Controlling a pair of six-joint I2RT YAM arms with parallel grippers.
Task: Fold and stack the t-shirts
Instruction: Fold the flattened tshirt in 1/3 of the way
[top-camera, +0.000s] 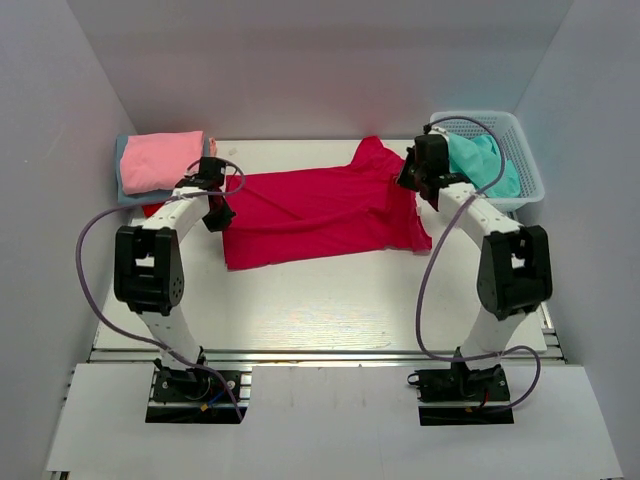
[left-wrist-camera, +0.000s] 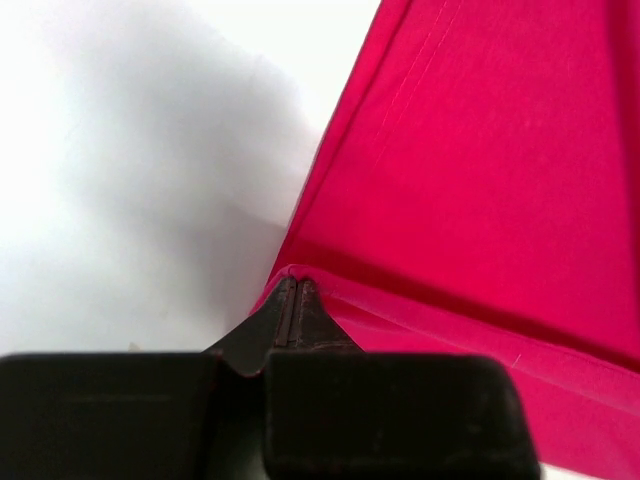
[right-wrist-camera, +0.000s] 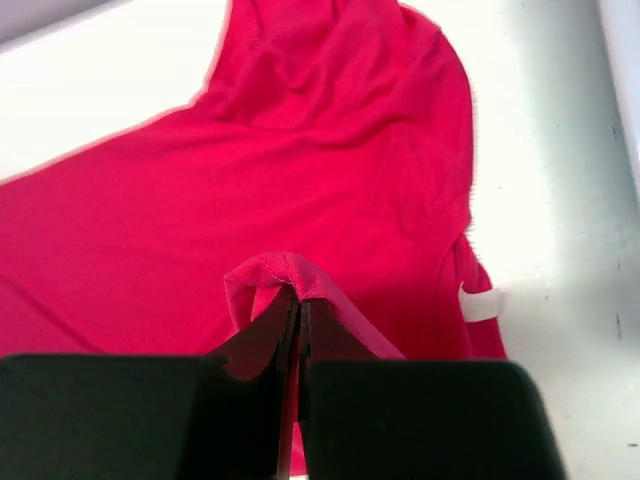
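Basically both clamped on cloth: left gripper pinched the crimson t-shirt at its left edge, right gripper at its right; shirt lay spread on table, long axis spanning arm to arm.

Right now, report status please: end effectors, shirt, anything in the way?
Left end effector shut on crimson t-shirt edge; right end effector shut on a pinched fold. Shirt spread out, unfolded. Nothing lying on it.

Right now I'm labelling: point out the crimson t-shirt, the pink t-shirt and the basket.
crimson t-shirt (top-camera: 320, 215), top view, its middle.
pink t-shirt (top-camera: 163, 160), top view, folded upper face.
basket (top-camera: 530, 165), top view, right rim.
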